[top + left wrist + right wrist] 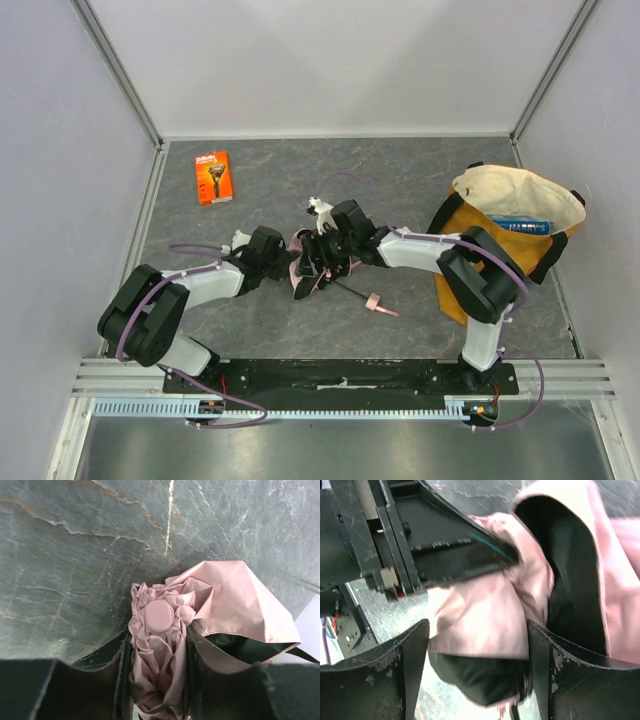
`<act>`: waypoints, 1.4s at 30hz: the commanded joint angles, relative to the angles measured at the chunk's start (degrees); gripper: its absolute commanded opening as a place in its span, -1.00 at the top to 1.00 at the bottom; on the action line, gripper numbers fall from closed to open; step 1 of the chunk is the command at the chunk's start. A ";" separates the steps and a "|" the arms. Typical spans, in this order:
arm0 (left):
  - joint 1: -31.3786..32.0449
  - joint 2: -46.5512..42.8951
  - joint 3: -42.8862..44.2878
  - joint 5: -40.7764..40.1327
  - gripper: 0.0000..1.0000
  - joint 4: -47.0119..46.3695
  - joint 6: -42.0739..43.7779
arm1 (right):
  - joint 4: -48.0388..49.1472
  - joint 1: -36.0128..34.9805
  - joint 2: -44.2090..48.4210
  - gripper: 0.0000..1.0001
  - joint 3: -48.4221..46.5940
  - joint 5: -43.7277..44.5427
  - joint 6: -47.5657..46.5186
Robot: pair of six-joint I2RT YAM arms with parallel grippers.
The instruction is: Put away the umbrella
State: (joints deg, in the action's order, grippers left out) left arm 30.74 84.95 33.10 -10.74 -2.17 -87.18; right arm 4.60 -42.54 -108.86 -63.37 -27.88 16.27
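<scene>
Your left hand (pixel 159 647) clamps the umbrella (pixel 225 600); your right hand (pixel 477 640) gapes around loose fabric. Pull toward three o'clock and that one-sided grip may slip.

Your left arm (pixel 205 285) folds back at the elbow and reaches right toward the middle. Your right arm (pixel 420 250) folds the same way and reaches left, so the two wrists meet almost nose to nose. Your left gripper (pixel 157 650) has its fingers (pixel 112 665) pressed against both sides of the bunched umbrella (pixel 160 625). Your right gripper (pixel 477 650) stands wide, its fingers (pixel 405 660) spread, with pink cloth lying loosely between them.
</scene>
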 commanded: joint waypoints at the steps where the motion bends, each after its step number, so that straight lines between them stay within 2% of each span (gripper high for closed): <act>1: -0.24 1.36 -1.46 -2.71 0.96 19.04 0.26 | -7.25 -0.69 8.91 -0.65 6.58 14.33 14.90; 4: -0.07 1.45 -1.55 -2.44 0.96 20.19 -0.97 | -7.06 -3.50 14.27 -0.67 9.67 22.41 23.52; 7: 0.11 0.57 -2.86 -3.67 0.96 17.83 -0.80 | -2.52 -7.54 19.01 -0.67 13.44 25.50 27.84; 10: 0.46 -0.22 -3.31 -5.07 0.97 16.86 -0.10 | -0.12 -8.43 22.45 -0.68 14.25 25.69 27.86; 14: 0.64 -0.40 -3.31 -5.34 0.96 16.33 -0.01 | -3.71 -8.52 24.48 -0.68 11.97 27.52 27.49; 16: 0.81 -0.13 -3.48 -5.43 0.96 16.15 -0.36 | -7.58 -8.96 24.75 -0.49 10.30 29.11 30.91; 17: 1.07 0.22 -3.57 -5.43 0.97 15.98 -0.62 | -7.94 -9.48 24.31 -0.37 9.59 29.28 32.93; 21: 1.16 1.27 -3.66 -4.82 0.96 15.36 -1.33 | -9.43 -12.82 20.89 -0.22 5.38 29.80 35.85; 25: 1.25 0.92 -3.92 -5.25 0.96 15.45 -1.15 | -15.04 -16.25 18.16 -0.21 0.46 36.64 32.69; 29: 1.25 1.10 -3.83 -5.34 0.96 15.45 -1.24 | -20.49 -17.74 14.91 -0.22 -3.41 43.76 34.61; 33: 1.34 1.18 -3.92 -5.17 0.97 15.45 -1.50 | -25.68 -19.59 11.13 -0.05 -7.11 48.09 34.44; 37: 1.34 1.10 -3.92 -5.34 0.96 15.53 -1.42 | -29.12 -21.52 8.49 -0.01 -9.49 52.04 34.18; 40: 1.43 1.01 -3.57 -5.69 0.96 16.41 -1.59 | -29.39 -22.67 8.66 0.43 -8.53 52.75 34.53; 42: 1.34 1.18 -3.40 -5.96 0.96 17.03 -2.12 | -28.69 -23.28 9.27 0.56 -6.86 51.62 35.40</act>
State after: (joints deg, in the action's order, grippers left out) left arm 31.81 82.87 32.60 -12.73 2.17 -89.19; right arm -22.61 -64.55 -100.40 -70.28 20.69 49.74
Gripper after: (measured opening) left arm 0.410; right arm 0.260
